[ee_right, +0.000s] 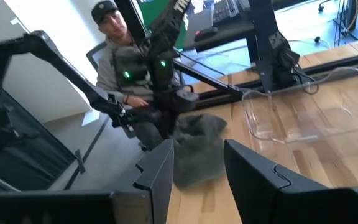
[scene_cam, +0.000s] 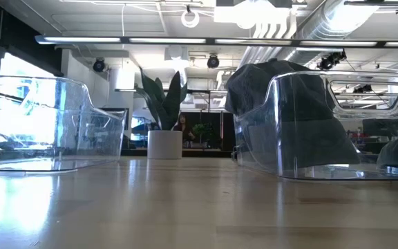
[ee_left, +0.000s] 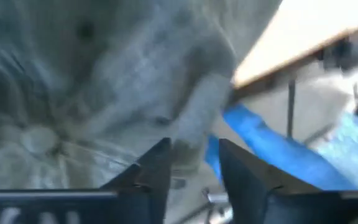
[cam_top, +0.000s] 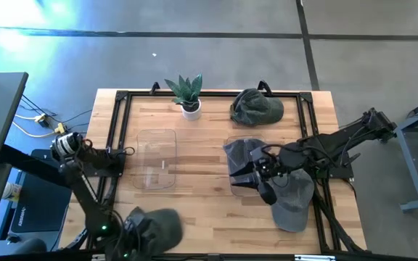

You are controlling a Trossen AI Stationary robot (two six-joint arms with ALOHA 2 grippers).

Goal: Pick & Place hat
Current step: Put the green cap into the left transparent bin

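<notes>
Hovering my left end effector (ee_left: 194, 163) right over a grey hat (cam_top: 154, 228) at the near-left edge of the bench (cam_top: 194, 210); fingers (ee_left: 154, 168) are parted, nothing pinched between them, hat fabric fills the left wrist view just past the tips. That hat hangs partly over the bench edge.

Right end effector (cam_top: 261, 180) is over the right side of the bench, fingers (ee_right: 157, 171) spread and empty, just beside a second grey hat (cam_top: 292, 199) lying flat under my right arm. A third grey hat (cam_top: 239, 156) sits in the right clear bin (cam_top: 242, 190), draped against its wall; in the low view it shows as a dark mound behind the plastic (scene_cam: 282, 97).

Left clear bin (cam_top: 157, 158) is well apart from all the hats, mid-left of the bench.

Farther back: small potted plant (cam_top: 187, 94) in a white pot, and a fourth dark green hat (cam_top: 256, 107) at the far-right corner.

Beyond the near edge, the right wrist view catches a seated person (ee_right: 120, 56) in a cap.
</notes>
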